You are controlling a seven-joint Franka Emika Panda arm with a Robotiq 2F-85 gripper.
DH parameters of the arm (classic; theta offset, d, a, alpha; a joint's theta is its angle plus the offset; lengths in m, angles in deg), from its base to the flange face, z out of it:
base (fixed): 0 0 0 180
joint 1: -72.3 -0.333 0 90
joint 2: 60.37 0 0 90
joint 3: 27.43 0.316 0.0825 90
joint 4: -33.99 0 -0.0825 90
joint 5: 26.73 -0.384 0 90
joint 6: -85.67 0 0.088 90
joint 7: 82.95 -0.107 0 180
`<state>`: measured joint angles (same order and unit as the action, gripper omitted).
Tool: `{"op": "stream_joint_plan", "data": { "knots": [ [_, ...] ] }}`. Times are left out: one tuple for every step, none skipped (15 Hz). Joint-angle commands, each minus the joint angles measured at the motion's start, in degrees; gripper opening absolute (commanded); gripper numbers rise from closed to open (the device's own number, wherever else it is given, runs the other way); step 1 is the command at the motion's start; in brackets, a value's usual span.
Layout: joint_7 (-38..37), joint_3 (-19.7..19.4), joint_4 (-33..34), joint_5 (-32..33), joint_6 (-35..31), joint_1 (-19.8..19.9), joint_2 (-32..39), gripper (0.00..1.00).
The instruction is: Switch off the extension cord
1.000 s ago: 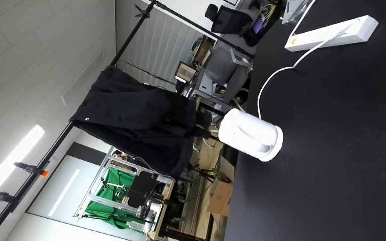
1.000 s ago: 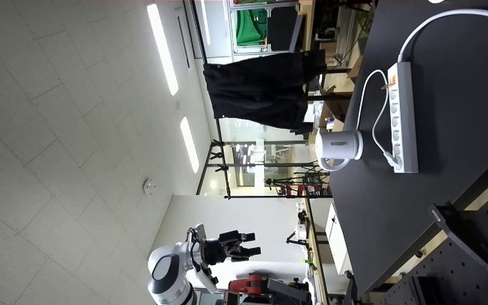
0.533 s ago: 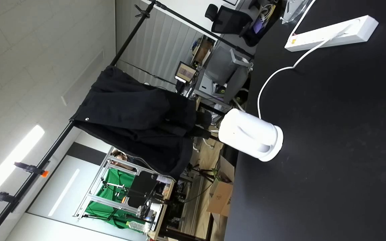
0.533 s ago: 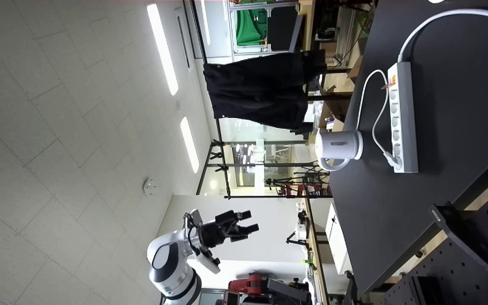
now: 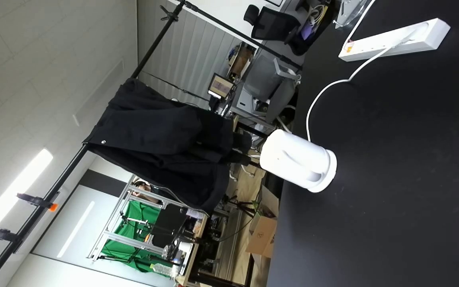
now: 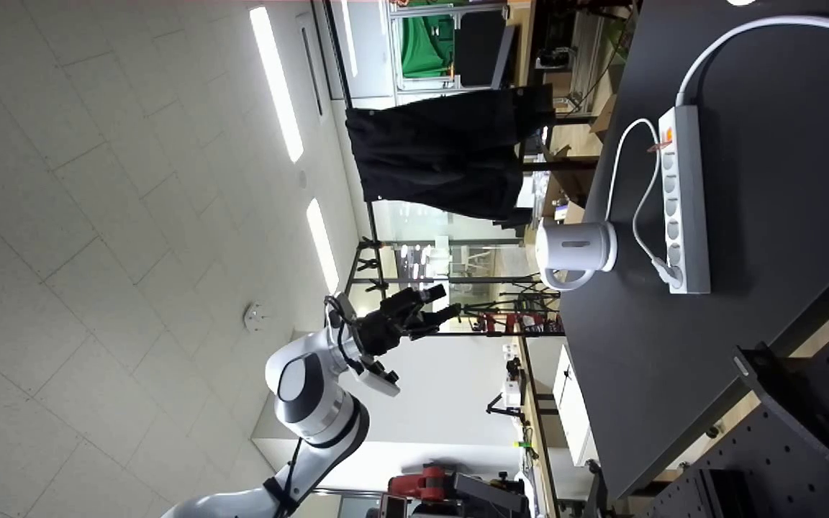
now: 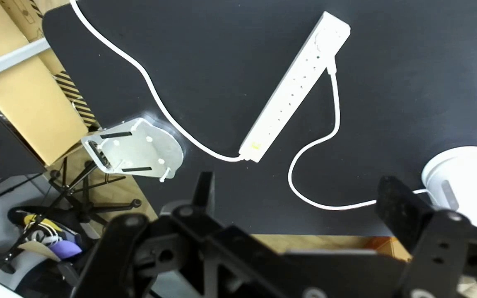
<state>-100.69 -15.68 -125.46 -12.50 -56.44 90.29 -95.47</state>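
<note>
The extension cord is a long white power strip on the dark table, seen in both exterior views (image 5: pixel 377 40) (image 6: pixel 689 201) and the wrist view (image 7: pixel 286 97). Its orange switch (image 6: pixel 667 135) sits at the end where its supply cable enters; in the wrist view the switch (image 7: pixel 256 145) looks yellow. A white plug (image 6: pixel 666 273) sits in the socket at the opposite end. My gripper (image 6: pixel 442 302) is open and empty, held in the air well away from the strip. In the wrist view its fingers (image 7: pixel 298 184) are spread wide, with the strip's switch end beyond them.
A white kettle (image 6: pixel 574 246) stands on the table (image 7: pixel 230 82) near its edge, also in the wrist view (image 7: pixel 470 186); its cable (image 7: pixel 291 174) loops to the strip. A grey metal bracket (image 7: pixel 139 149) sits by the table edge. A black perforated panel (image 6: pixel 817 403) is beside the table.
In an exterior view my gripper has moved up and slightly right in the picture, bringing more of the arm into view. It stays open. The strip and kettle have not moved.
</note>
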Motion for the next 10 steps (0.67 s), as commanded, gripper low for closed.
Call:
{"op": "stream_joint_plan", "data": {
  "knots": [
    [-0.77, -1.75, 0.15, 1.25, 0.36, -1.63, 0.63, 1.00],
    [-0.73, -1.80, 0.15, 1.19, 0.41, -2.06, 0.56, 1.00],
    [-0.71, -1.71, 0.15, 1.13, 0.55, -2.49, 0.16, 1.00],
    [-0.68, -1.64, 0.15, 1.08, 0.62, -2.79, -0.23, 1.00],
    [-0.67, -1.61, 0.15, 1.06, 0.64, -2.90, -0.45, 1.00],
    [-0.66, -1.60, 0.14, 1.05, 0.66, -2.91, -0.58, 1.00],
    [-0.66, -1.60, 0.13, 1.05, 0.67, -2.91, -0.65, 1.00],
    [-0.66, -1.60, 0.13, 1.05, 0.68, -2.91, -0.64, 1.00],
    [-0.66, -1.60, 0.12, 1.05, 0.68, -2.91, -0.65, 1.00],
    [-0.66, -1.60, 0.12, 1.05, 0.68, -2.91, -0.66, 1.00]
  ]
}}
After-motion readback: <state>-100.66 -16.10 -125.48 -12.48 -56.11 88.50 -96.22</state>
